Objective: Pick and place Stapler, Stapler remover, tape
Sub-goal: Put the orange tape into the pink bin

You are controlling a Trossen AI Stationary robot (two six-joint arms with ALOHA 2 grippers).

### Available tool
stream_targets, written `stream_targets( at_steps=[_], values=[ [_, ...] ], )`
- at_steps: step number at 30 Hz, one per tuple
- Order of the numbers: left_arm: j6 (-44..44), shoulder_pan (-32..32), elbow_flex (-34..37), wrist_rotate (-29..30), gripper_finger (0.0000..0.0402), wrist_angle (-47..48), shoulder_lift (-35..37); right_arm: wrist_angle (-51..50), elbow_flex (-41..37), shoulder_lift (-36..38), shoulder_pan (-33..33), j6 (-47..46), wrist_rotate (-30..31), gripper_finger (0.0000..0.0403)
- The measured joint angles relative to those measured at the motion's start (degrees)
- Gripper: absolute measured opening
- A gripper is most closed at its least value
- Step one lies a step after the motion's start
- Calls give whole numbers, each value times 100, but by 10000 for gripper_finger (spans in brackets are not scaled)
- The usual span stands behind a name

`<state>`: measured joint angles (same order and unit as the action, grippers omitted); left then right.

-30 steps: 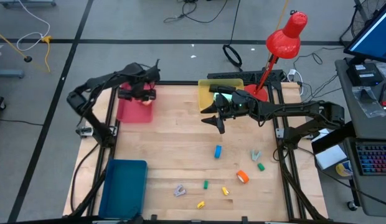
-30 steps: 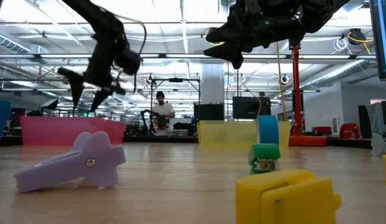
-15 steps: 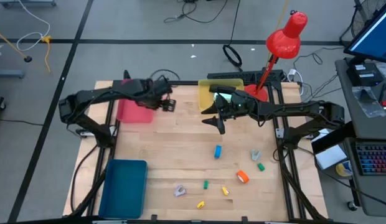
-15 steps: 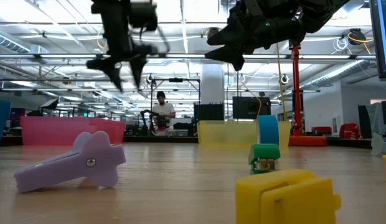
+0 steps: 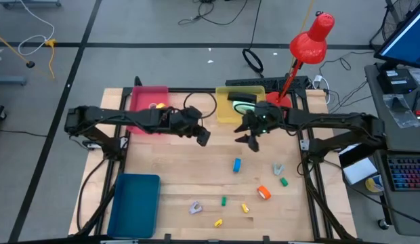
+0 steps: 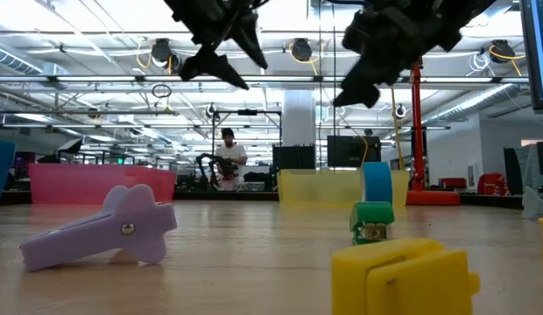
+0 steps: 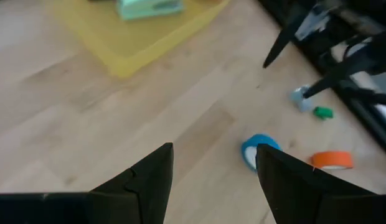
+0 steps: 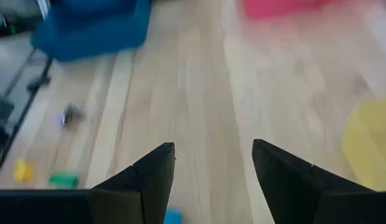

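Note:
Both grippers hang open and empty above the middle of the table. My left gripper (image 5: 202,138) (image 7: 215,147) is left of my right gripper (image 5: 253,140) (image 8: 213,144). Nearer the front lies a blue tape roll (image 5: 237,165) (image 7: 254,149), standing on its edge. An orange tape roll (image 5: 264,193) (image 7: 333,160) lies farther toward the front right. A pale blue stapler remover (image 5: 278,168) rests at the right, and a lavender one (image 5: 195,207) (image 6: 96,229) near the front. A mint stapler (image 7: 149,7) lies in the yellow tray (image 5: 229,114).
A pink tray (image 5: 143,96) at the far left holds a small yellow thing (image 5: 156,106). A blue tray (image 5: 135,203) stands at the near left. Small green (image 5: 284,181) and yellow (image 5: 244,208) blocks are scattered near the front. A red lamp (image 5: 308,44) stands behind the far right corner.
My left gripper has swung from over the pink tray toward the table's right, out over the middle, rising a little and turning as it went. My right gripper has shifted slightly toward the right edge and tipped. Both stay open.

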<state>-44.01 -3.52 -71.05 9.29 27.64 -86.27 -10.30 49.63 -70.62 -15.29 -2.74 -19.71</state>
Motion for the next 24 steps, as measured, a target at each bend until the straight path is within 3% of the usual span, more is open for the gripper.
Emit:
stream_targets(
  at_steps=[10,20,24],
  values=[
    [27,443,1,542,225,-280,2,-2494,0,1072,2,113,-17,208],
    [661,621,1,1177,225,-428,2,-4187,0,1892,109,-1472,-1296,208],
    [884,610,3,1178,225,-453,2,-4487,0,2132,433,-1921,-1352,208]
  ],
)
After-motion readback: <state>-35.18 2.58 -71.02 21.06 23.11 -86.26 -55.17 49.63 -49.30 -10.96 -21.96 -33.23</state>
